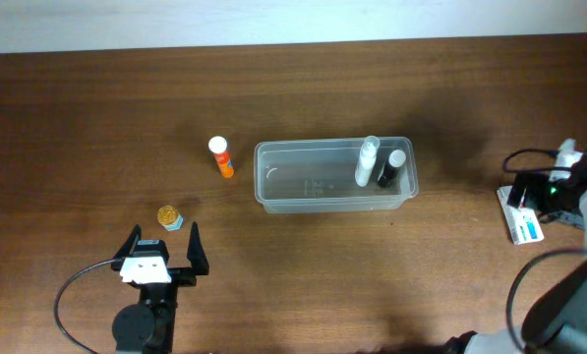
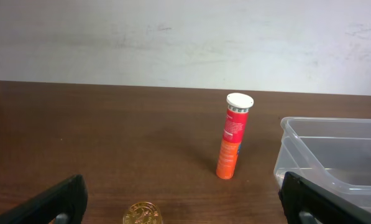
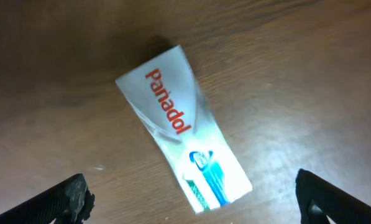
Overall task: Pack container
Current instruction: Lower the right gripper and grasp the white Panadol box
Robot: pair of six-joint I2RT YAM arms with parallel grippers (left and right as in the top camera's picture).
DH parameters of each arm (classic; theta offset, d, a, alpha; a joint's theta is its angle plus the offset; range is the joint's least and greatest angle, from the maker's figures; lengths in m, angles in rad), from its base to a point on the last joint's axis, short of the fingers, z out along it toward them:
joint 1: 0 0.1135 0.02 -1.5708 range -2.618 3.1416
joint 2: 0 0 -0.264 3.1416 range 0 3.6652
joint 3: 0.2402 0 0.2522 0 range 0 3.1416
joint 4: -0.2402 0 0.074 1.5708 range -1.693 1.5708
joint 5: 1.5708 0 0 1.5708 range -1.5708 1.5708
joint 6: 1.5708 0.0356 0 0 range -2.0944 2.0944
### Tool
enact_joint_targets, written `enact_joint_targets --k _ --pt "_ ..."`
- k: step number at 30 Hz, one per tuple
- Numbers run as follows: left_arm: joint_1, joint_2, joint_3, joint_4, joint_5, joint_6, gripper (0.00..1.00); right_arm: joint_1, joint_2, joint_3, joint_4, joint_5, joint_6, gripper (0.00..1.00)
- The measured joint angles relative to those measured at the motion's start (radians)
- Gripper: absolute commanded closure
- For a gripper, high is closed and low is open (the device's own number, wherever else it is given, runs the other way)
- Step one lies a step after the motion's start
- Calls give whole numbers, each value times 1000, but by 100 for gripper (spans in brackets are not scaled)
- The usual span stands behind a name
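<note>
While the wooden tabletop (image 1: pixel 96 118) fills the overhead view, the clear plastic container (image 1: pixel 303 187) sits near its middle, long side across, and is the largest thing on it. At the near left the left pincer (image 1: pixel 163 232) has its black fingers spread wide with nothing between them. The container lies ahead of it and off to its right, well apart, and only the tub's left end shows at the right edge of the left wrist view. At the far right edge the right pincer (image 3: pixel 190 186) is likewise spread and grips nothing. It hangs over a white Panadol box (image 3: pixel 182 130) that lies flat and askew on the wood, well apart from the container's right end. An orange tube with a white cap (image 2: pixel 233 137) stands upright near the container's left end, not touching it. Inside the container, at its right end, a white bottle (image 1: pixel 367 160) and a dark bottle with a white cap (image 1: pixel 391 169) stand side by side; whether they lean cannot be told. A small gold-lidded jar (image 1: pixel 169 217) rests just ahead of the left pincer.
</note>
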Motion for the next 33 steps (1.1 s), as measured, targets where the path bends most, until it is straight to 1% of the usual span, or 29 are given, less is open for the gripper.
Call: enact_joint_targets --k 2,4,10,16,33 --pt "0 0 0 0 0 0 1 0 62 0 11 0 -65 2" --pt "0 0 0 0 0 0 0 0 99 -1 12 10 -96 2" --pt "0 0 0 0 0 0 1 1 206 -2 55 71 -148 2" --pt "0 0 0 0 0 0 0 1 216 -3 96 87 -190 2" --pt "0 0 0 0 0 0 1 1 242 -3 100 52 -253 1"
